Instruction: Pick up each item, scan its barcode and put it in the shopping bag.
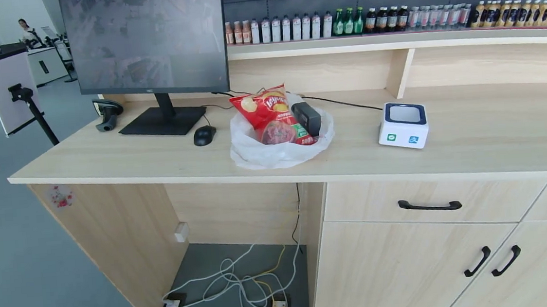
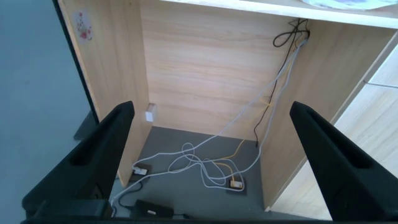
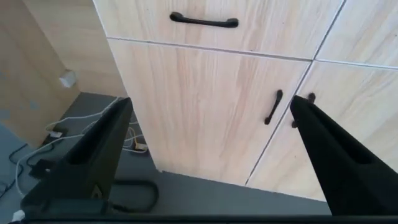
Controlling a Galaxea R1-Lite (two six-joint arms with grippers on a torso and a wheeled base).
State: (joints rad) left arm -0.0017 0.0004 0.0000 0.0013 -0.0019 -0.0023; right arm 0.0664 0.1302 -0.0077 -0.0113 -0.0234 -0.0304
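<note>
A red bag of chips (image 1: 272,116) stands upright in the white plastic shopping bag (image 1: 273,149) on the wooden counter (image 1: 472,133). A black box lies in the bag against the chips' right side. My left gripper (image 2: 211,134) is open, low in front of the counter's knee space, with nothing between its fingers. My right gripper (image 3: 211,134) is open too, low in front of the cabinet doors (image 3: 205,106), holding nothing.
A white payment box (image 1: 403,124) sits right of the bag. A monitor (image 1: 147,41), a mouse (image 1: 204,135) and a barcode scanner stand to its left. Cables (image 2: 205,162) lie on the floor under the counter. Bottles (image 1: 390,19) line the back shelf.
</note>
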